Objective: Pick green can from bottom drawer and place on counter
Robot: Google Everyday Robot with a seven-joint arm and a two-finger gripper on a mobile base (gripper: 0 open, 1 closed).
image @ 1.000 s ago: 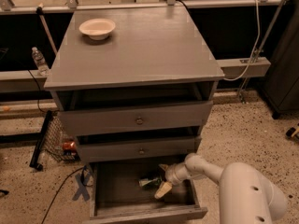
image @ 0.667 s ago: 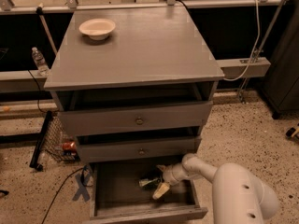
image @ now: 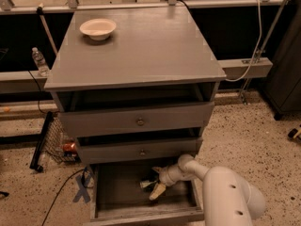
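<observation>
The bottom drawer stands pulled open at the foot of the grey cabinet. My gripper reaches down into it from the right, low over the drawer floor near its middle. A small dark object, possibly the green can, sits right at the gripper's tip, mostly hidden by it. Its colour does not show clearly. The counter is the wide grey top of the cabinet.
A white bowl sits on the counter's far left. The two upper drawers with round knobs are slightly open. A red can lies in a wire basket left of the cabinet. A clear bottle stands at the far left. My white arm fills the lower right.
My gripper has shifted a little to the left inside the bottom drawer, closer over the small dark object. The cabinet and bowl have not moved.
</observation>
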